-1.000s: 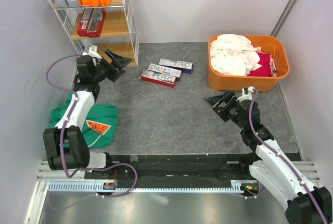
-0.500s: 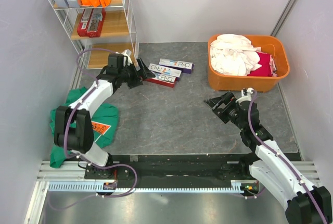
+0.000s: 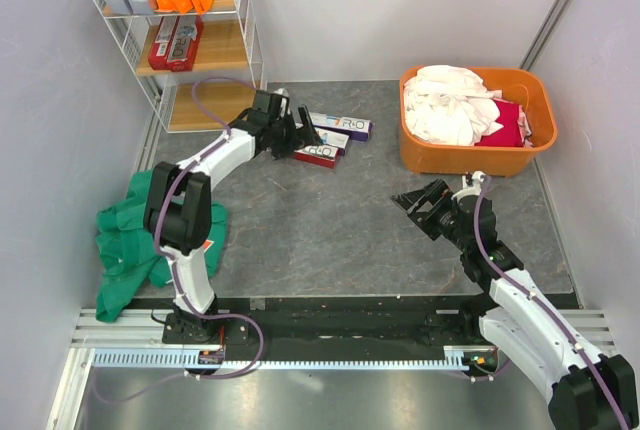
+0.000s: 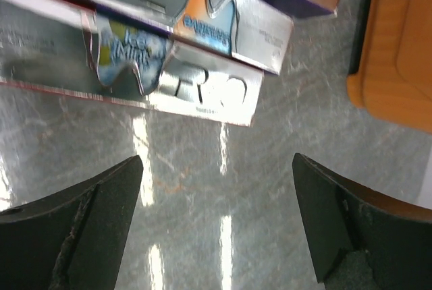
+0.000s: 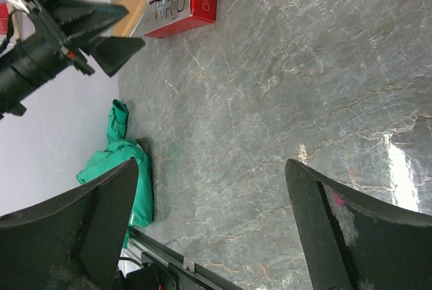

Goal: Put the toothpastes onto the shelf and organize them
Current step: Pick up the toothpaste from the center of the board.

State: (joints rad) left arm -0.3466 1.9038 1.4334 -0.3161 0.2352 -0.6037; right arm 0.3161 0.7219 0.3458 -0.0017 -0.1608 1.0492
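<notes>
Three cartons (image 3: 322, 138) lie side by side, touching, on the table (image 3: 330, 230) just beside the shelf (image 3: 252, 50), whose upper two tiers already hold others. The left gripper (image 3: 300, 134) hovers over the nearest, red-edged carton (image 4: 169, 81), fingers spread wide and empty. The right gripper (image 3: 422, 202) hangs well apart, equally wide. These boxes look light, stiff and glossy, likely slippery and crushable under a hard squeeze; best pinched across the narrow width near mid-length so they don't tip
</notes>
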